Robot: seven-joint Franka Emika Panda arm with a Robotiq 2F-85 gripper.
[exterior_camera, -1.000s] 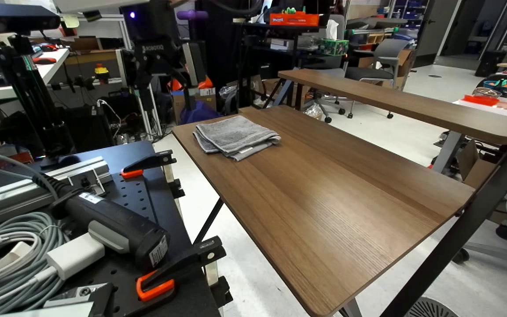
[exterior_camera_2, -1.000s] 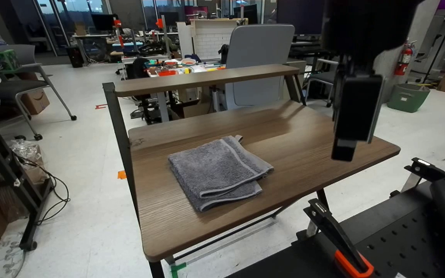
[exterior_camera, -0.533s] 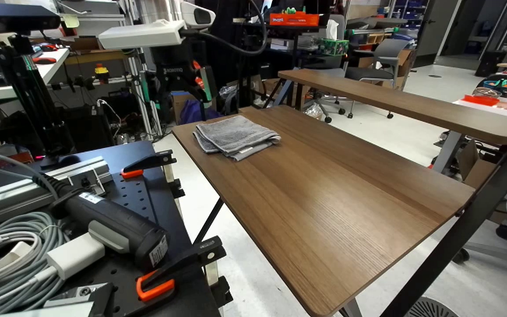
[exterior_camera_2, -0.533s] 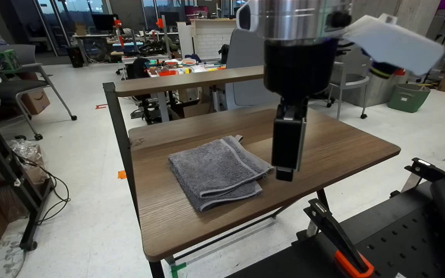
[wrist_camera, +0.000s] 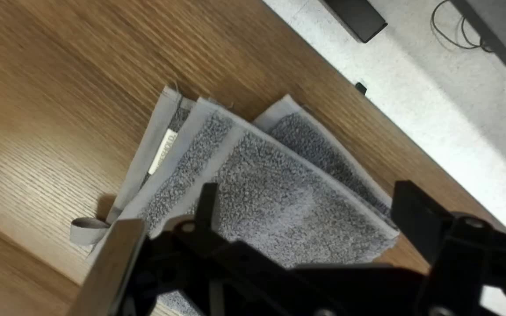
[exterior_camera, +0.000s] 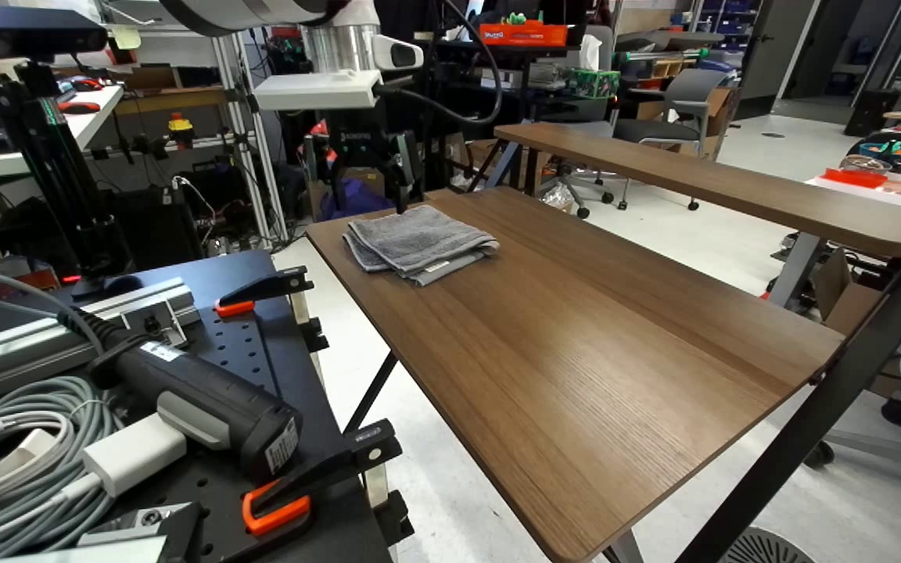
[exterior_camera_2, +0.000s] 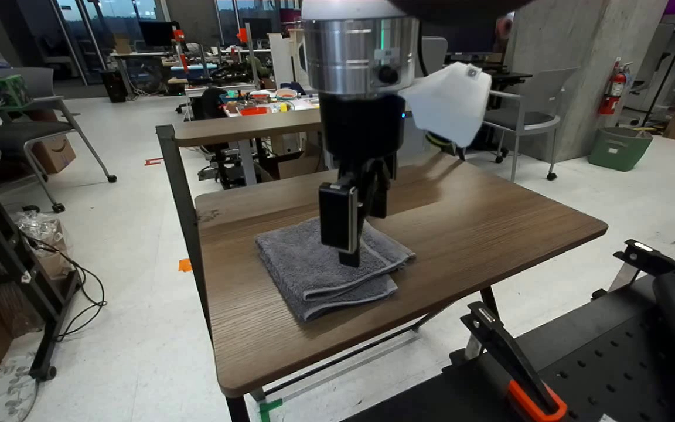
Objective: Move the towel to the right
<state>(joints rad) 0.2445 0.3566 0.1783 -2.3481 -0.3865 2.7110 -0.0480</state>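
The towel, a folded grey cloth, lies flat on the brown wooden table in both exterior views [exterior_camera: 423,241] [exterior_camera_2: 296,266]. Its lighter edge bands, a small loop and a white label show in the wrist view [wrist_camera: 253,175]. My gripper [exterior_camera: 370,205] is open and empty, pointing down. In an exterior view the gripper [exterior_camera_2: 364,234] hides part of the towel and appears above it. In the wrist view the jaws [wrist_camera: 305,195] are wide apart, one finger in front of the towel and one just past its edge. I cannot tell the exact height; no grip shows.
The wooden table [exterior_camera: 591,352] extends away from the towel and has a raised shelf [exterior_camera: 701,176] along one side. A black bench [exterior_camera: 263,344] with clamps, cables and a dark handheld tool [exterior_camera: 192,391] stands beside it, with a gap between.
The arm has swung in over the table and come lower. In the exterior views my gripper has moved from beside the towel to over it. The towel has not moved.
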